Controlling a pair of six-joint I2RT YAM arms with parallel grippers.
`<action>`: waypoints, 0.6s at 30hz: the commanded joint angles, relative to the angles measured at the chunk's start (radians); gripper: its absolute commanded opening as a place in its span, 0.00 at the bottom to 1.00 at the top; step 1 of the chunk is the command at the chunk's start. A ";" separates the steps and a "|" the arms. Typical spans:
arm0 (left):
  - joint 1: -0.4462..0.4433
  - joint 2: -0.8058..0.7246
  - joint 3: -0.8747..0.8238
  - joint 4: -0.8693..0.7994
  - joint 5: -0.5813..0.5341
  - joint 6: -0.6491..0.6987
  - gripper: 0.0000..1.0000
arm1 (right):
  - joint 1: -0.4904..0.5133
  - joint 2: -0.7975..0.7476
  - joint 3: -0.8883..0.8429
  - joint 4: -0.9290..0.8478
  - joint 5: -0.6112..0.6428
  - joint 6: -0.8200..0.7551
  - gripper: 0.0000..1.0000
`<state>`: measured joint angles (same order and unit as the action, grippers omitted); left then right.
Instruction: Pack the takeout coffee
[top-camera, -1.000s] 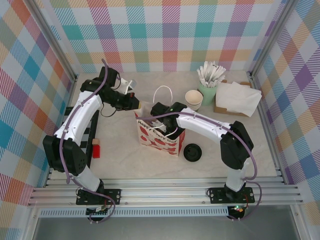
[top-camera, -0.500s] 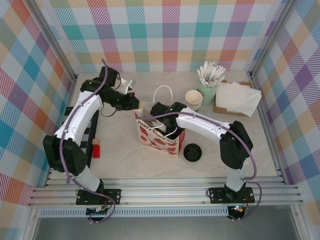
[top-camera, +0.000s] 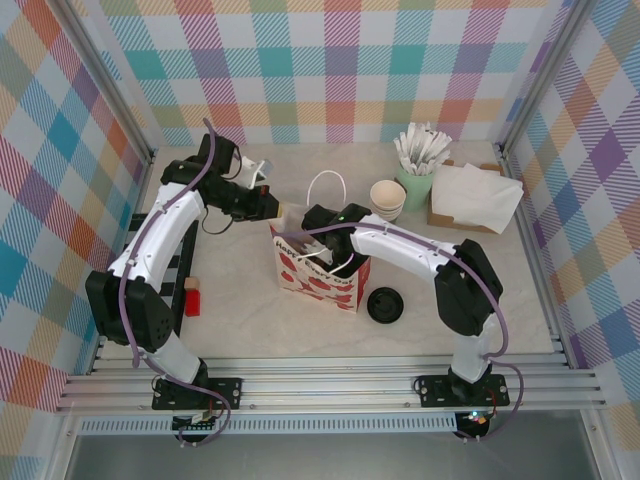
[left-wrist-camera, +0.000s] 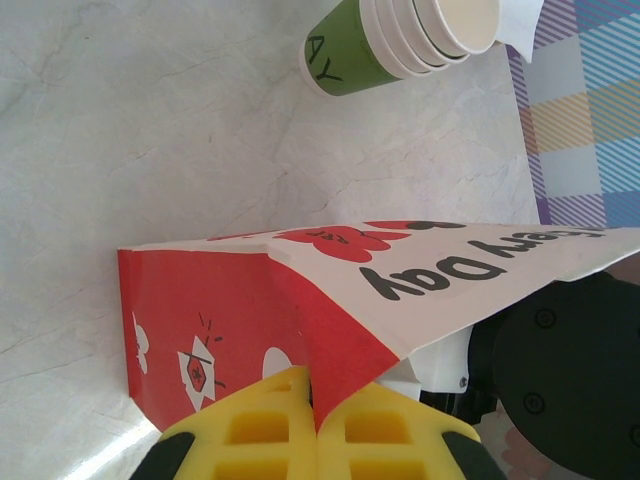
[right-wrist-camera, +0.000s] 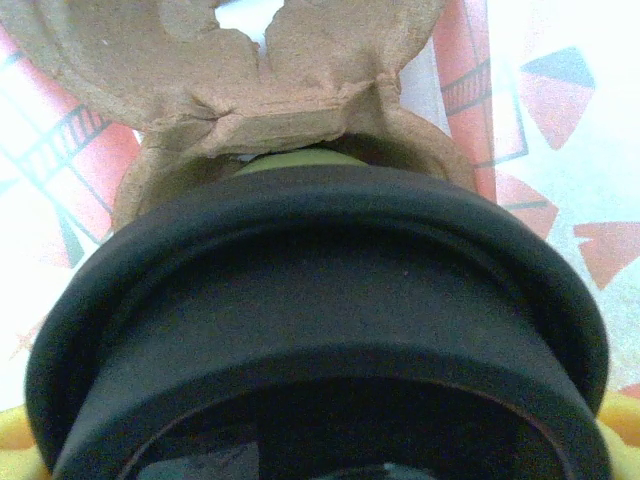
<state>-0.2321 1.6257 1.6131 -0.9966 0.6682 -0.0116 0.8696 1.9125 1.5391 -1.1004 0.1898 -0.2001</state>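
Jaws of left gripper clamped on paper bag rim, 10 o'clock corner, mouth held open; right gripper spread wide around takeout coffee, above pulp carrier inside.

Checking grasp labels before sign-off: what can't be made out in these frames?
- Right wrist view: whether the right claw grips the takeout coffee; the cup crowds the lens and the fingertips are cut off by the frame.
- Top view: that claw's jaws, hidden inside the bag under its own wrist.
- Left wrist view: bag interior, blocked by the bag wall; left claw cropped by the bottom edge.
- Top view: contents of the green holder, too small.
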 joint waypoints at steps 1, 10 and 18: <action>0.011 -0.035 -0.015 0.012 0.023 -0.008 0.00 | 0.007 0.243 -0.122 0.015 -0.124 0.014 0.28; 0.011 -0.039 -0.019 0.014 0.024 -0.007 0.00 | -0.001 0.271 -0.112 0.007 -0.145 0.011 0.28; 0.011 -0.044 -0.022 0.015 0.017 -0.008 0.00 | -0.003 0.283 -0.096 0.010 -0.150 0.000 0.28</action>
<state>-0.2325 1.6180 1.6058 -0.9916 0.6800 -0.0113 0.8673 1.9430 1.5677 -1.1347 0.1970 -0.1993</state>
